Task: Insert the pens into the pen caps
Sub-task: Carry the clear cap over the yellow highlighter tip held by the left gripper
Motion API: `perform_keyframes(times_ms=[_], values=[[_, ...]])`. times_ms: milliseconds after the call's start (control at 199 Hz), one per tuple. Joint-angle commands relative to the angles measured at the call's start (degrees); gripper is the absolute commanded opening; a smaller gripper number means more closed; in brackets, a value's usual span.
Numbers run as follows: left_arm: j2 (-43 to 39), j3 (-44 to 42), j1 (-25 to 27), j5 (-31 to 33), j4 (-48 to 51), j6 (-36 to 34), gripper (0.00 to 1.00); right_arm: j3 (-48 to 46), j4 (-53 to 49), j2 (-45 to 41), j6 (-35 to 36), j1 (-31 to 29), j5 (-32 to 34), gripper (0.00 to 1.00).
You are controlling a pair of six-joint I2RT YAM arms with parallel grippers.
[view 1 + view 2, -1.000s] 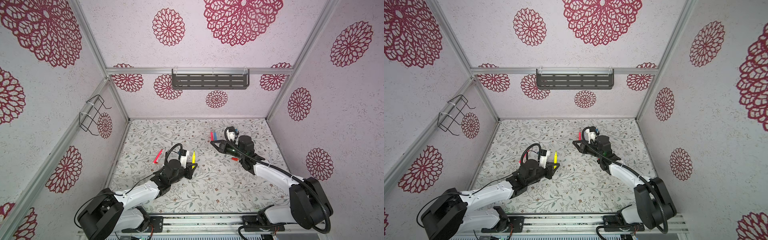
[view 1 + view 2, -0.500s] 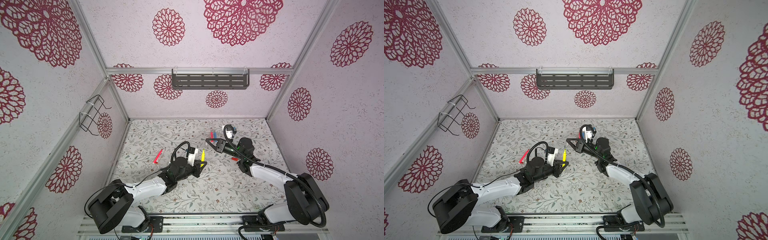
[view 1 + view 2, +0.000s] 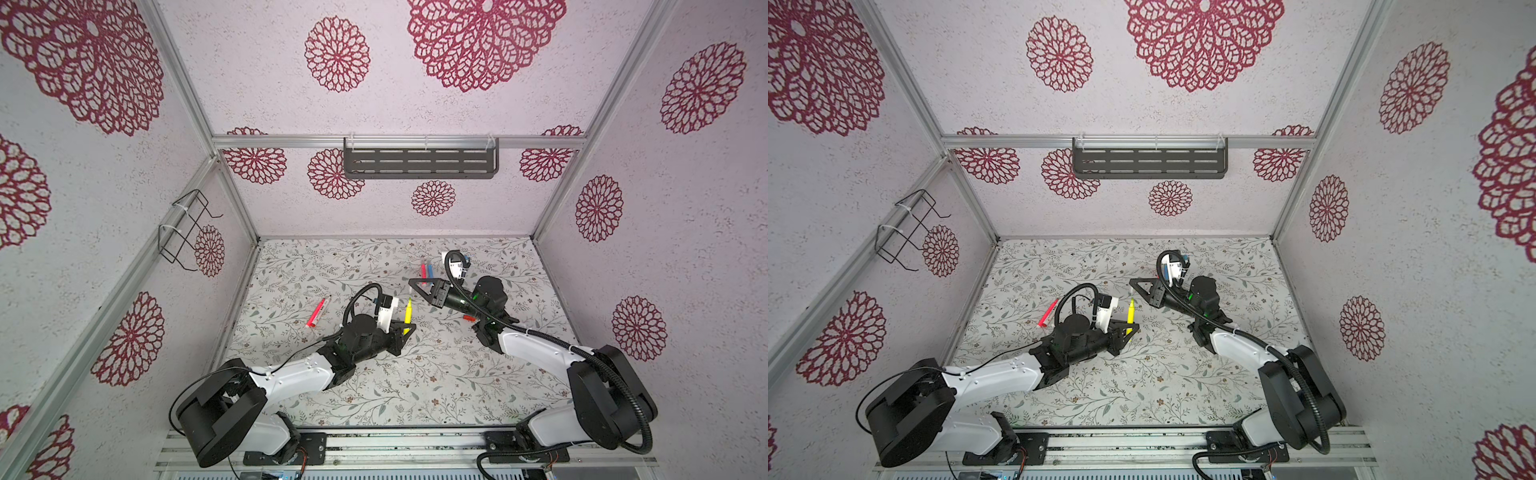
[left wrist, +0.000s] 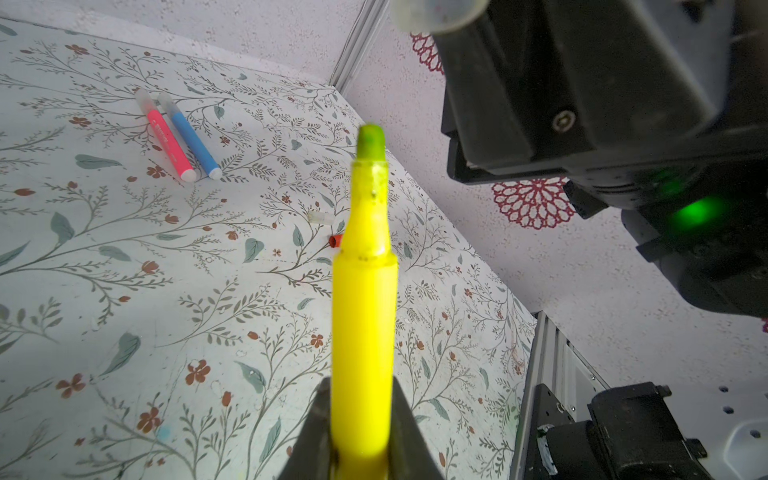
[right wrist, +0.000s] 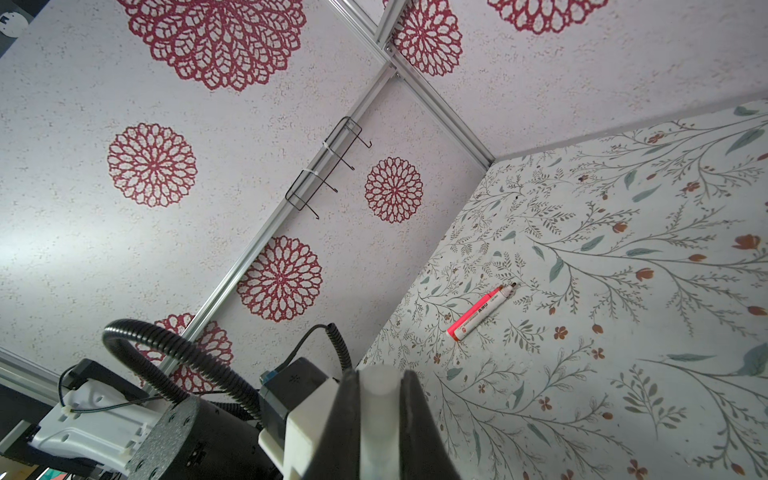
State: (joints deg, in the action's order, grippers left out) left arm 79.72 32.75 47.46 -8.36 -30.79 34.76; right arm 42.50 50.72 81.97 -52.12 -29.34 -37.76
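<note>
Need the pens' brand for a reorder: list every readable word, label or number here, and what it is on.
No text can be read.
The neon red pen: dark print along the barrel, too small to read.
The capped pink pen: faint barrel print, blurred.
No print visible on the yellow pen or the pen cap.

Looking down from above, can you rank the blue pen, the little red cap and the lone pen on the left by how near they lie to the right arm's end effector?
1. The blue pen: right next to the right end effector, on the back-wall side.
2. The red cap: farther right and nearer the front.
3. The lone pen: far over on the left.
</note>
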Motion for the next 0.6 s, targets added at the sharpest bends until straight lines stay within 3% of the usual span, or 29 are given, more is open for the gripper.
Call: perform_keyframes(times_ms=[0, 597], values=[[-1.1, 1.3, 0.5, 0.4, -0.5, -0.1, 0.00, -0.1, 1.4, 0.2, 1.4, -0.5, 0.0, 0.09], [-2.8, 0.8, 0.4, 1.7, 0.3, -0.7, 0.00, -0.6, -0.1, -0.1, 3.1, -1.6, 0.2, 0.08]])
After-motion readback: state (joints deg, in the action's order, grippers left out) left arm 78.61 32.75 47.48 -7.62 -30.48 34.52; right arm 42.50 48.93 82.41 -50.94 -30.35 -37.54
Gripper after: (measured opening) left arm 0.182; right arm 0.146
